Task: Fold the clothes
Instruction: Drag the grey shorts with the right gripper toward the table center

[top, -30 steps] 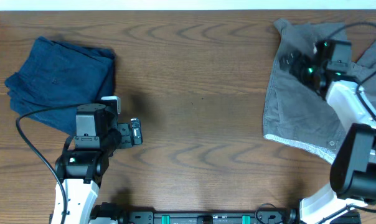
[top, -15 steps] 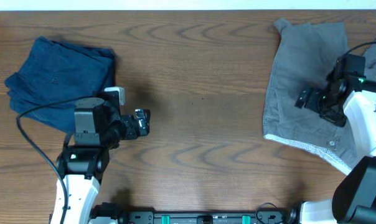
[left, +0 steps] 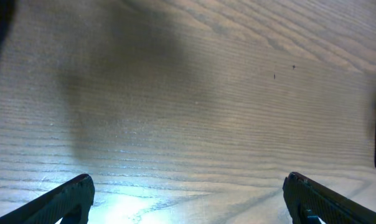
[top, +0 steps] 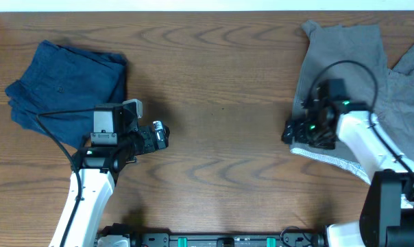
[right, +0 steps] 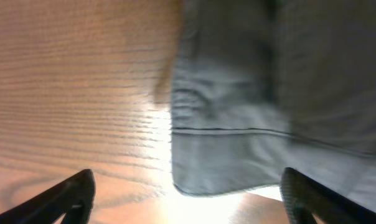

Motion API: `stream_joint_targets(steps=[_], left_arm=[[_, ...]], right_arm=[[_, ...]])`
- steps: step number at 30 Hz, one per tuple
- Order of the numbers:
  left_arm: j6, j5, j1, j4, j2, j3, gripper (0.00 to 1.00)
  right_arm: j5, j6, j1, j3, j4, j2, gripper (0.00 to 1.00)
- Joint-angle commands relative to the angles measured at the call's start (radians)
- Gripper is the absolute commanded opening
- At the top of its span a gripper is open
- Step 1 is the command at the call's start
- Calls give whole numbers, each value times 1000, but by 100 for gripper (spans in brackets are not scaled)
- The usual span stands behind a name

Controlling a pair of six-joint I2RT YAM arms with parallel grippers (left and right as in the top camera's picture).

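Overhead, my right claw point(top: 291, 132) hangs spread wide over the near corner of the light grey shorts point(top: 344, 62), which lie wrinkled at the right end of the table point(top: 221, 82). My left claw point(top: 159, 134) gapes wide too, over the wood just beside the folded navy garment point(top: 66, 86).

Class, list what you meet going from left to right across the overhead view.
dark navy folded garment → left gripper → right gripper, at the shorts' left edge → light grey shorts
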Motion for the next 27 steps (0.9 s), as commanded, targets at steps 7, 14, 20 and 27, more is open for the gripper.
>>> stream_joint_targets(steps=[7,14,20,27], left_arm=[[-9,10,2,-28,5,17,98],[-9,10,2,-34,5,17,98],[-9,10,2,-35,5,17,98],[-9,10,2,-34,5,17,98]], right_arm=[[240,270,98,-112,50,-3,45],[166,270,98,-112,121,-4,1],[-216,127,163,-112,284,-4,1],[-360,235,429,-109,627,-4,1]])
